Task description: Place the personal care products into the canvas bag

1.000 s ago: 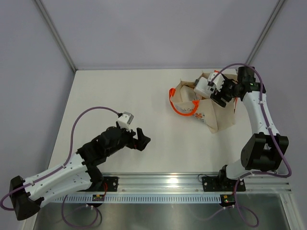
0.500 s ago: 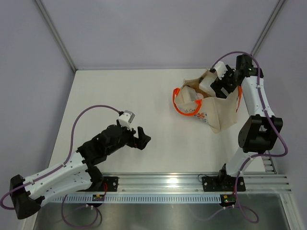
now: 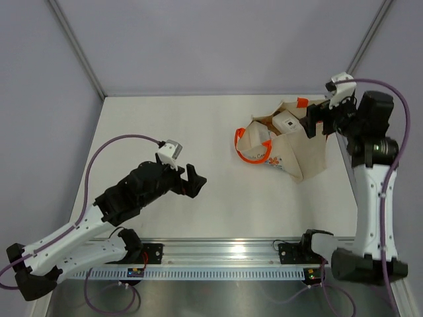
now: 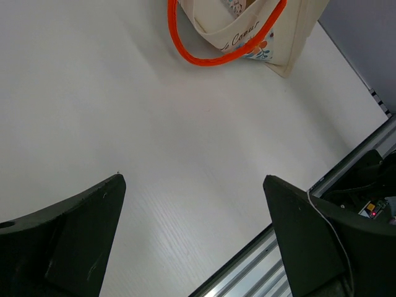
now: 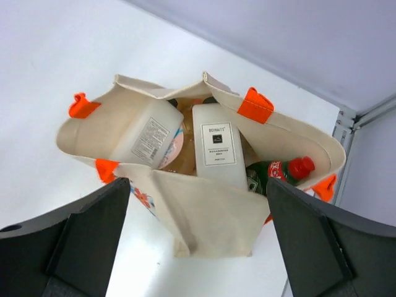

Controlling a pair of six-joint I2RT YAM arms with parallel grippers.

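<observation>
Inside canvas bag [image 5: 204,223], green bottle [image 5: 270,171] half hidden

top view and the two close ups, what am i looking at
Two robot arms are bolted at a white table's near edge. The wide picture looks down from above and behind; the other two come from wrist cameras, the dark shapes being each gripper's fingers. The left gripper hangs open and empty over the table. The right gripper is open, empty, above the canvas bag. Inside lie a flat white bottle, a cream bottle and a green red-capped bottle.
</observation>
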